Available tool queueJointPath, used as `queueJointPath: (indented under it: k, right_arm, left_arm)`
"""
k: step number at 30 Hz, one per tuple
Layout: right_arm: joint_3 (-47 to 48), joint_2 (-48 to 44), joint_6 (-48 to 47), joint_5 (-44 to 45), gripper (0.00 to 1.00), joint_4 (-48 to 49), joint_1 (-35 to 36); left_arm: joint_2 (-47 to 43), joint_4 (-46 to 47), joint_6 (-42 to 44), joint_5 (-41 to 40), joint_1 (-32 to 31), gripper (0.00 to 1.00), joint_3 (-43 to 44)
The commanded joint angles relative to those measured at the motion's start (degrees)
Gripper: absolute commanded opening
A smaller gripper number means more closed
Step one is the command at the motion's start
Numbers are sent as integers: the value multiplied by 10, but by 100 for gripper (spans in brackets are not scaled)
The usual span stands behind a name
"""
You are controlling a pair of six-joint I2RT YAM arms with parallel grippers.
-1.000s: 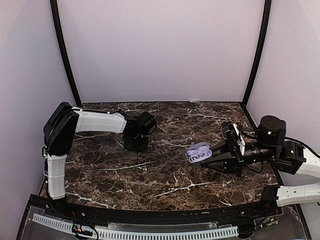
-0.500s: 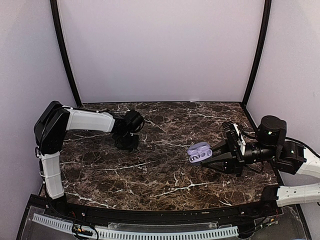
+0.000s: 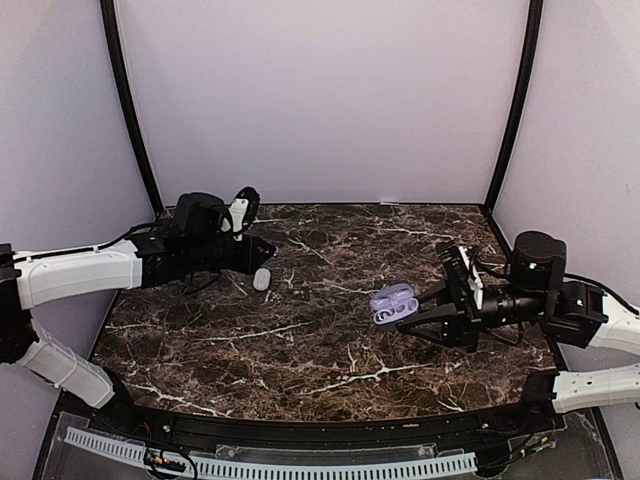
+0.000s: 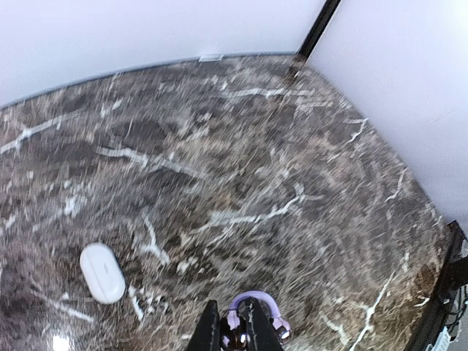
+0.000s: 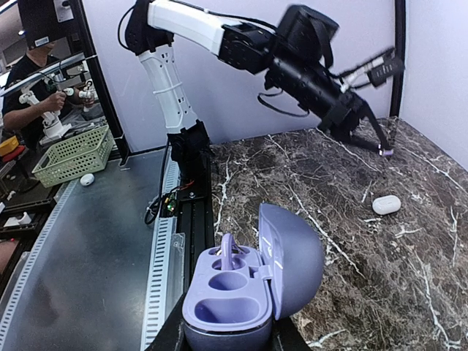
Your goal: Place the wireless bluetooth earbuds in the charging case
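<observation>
Your left gripper has its fingers pinched close together on a small lilac earbud. In the left wrist view the earbud's curved loop shows just past the fingertips, with a dark glossy bulb between them. In the right wrist view the same lilac speck sits at the tip of that gripper, up off the marble table. The arm is raised well up over the table's back left part. A white oval pebble lies flat on the marble below the gripper, and nothing touches it.

Your right gripper is clamped on the charging case, one finger on each side of the base. It holds the case off the table, right of the middle. The lid is swung open and stands up from the hinge side, and the pale lilac tray faces the wrist camera. A second earbud sits in the far hollow of the tray, with its stem sticking up. You cannot tell from here how deep it is seated. The near hollow shows its pale floor.

The pinched earbud and the case are well apart, with a wide stretch of marble between your two grippers. The case opening faces the right wrist camera, not the left gripper.
</observation>
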Motion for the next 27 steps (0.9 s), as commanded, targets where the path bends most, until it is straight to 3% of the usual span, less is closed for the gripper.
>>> queueJointPath:
  k: [1,6,10,13,15,18,23,27]
  right_arm:
    - [7,7,25,39,0,47,2]
    - [13,10,24,72,0,45,2]
    - [6,3,23,76,0,41,2]
    - [6,-3,20,76,0,36,2]
    - [7,-6,16,78,0,29,2]
    - [7,-12,12,76,0,22,2]
    - [0,-21,10,73,0,24,2]
    - [-2,-22,10,74,0,30,2]
  left_arm:
    - [-9,38,27,-27,-13,3,13]
    - [48,-65,-150,-170,-58,0,24]
    - [84,-90,-292,-173,-98,1,14]
    - [116,-98,-305,-155,-124,1,21]
    - [135,-89,-254,-122,-127,0,27]
    - [170,-99,-91,-29,-128,4,53]
    - [281,-264,163,52,-128,11,154]
    - [282,-254,274,116,-128,12,170]
